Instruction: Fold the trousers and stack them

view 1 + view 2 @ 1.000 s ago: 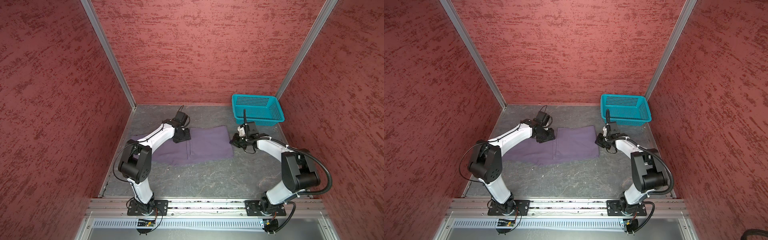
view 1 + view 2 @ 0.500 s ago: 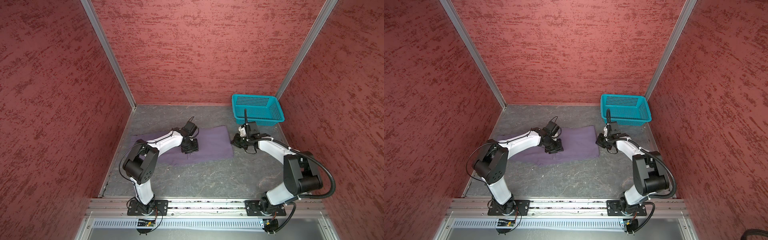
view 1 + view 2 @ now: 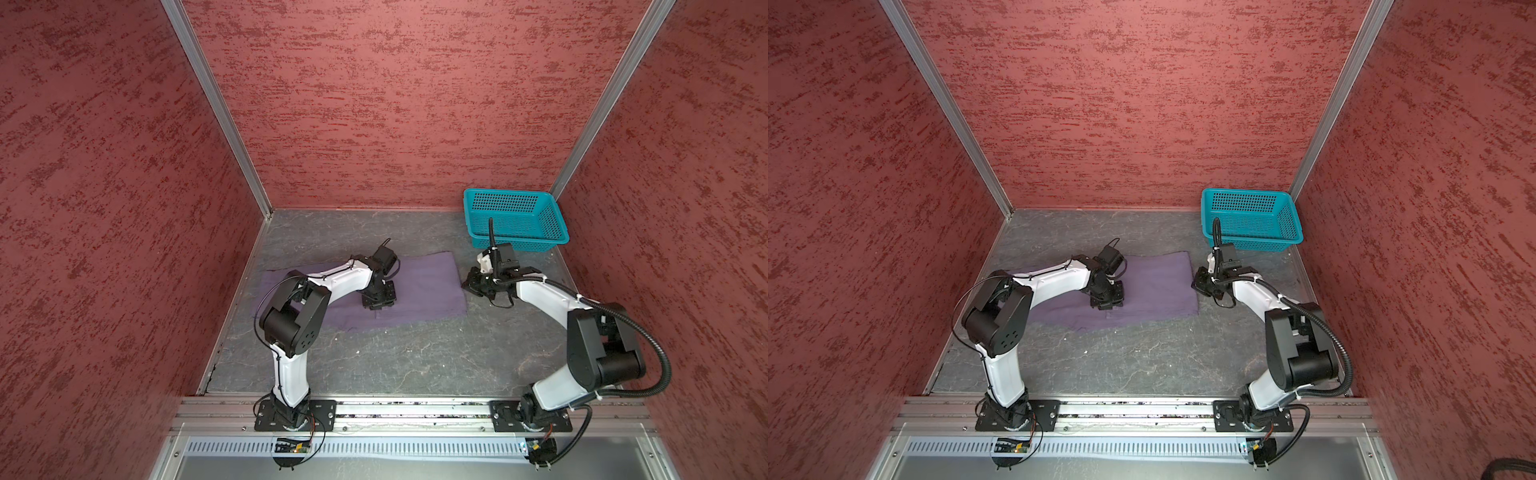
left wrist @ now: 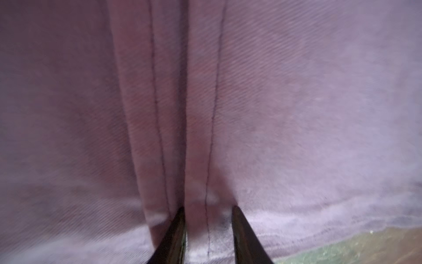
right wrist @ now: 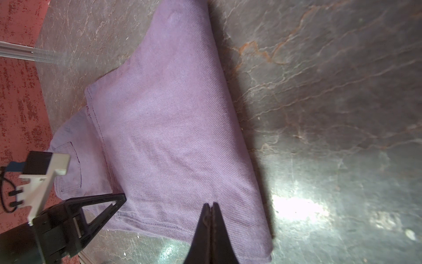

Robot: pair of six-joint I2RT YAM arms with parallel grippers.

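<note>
The trousers point(image 3: 424, 286) lie flat across the far middle of the desk point(image 3: 415, 361), long axis left to right, left end near the left wall point(image 3: 124, 208), folded end pointing right, with bare desk along their near edge. My left end effector point(image 4: 207, 207) stands close to that edge, tips slightly apart astride a stitched seam point(image 4: 209, 160); whether it grips I cannot tell. My right end effector point(image 5: 211, 204), pressed together and empty, is just beside the folded end, in front of the teal basket point(image 3: 519, 243).

Lab robot cell; red-panelled walls point(image 3: 395, 104)
</note>
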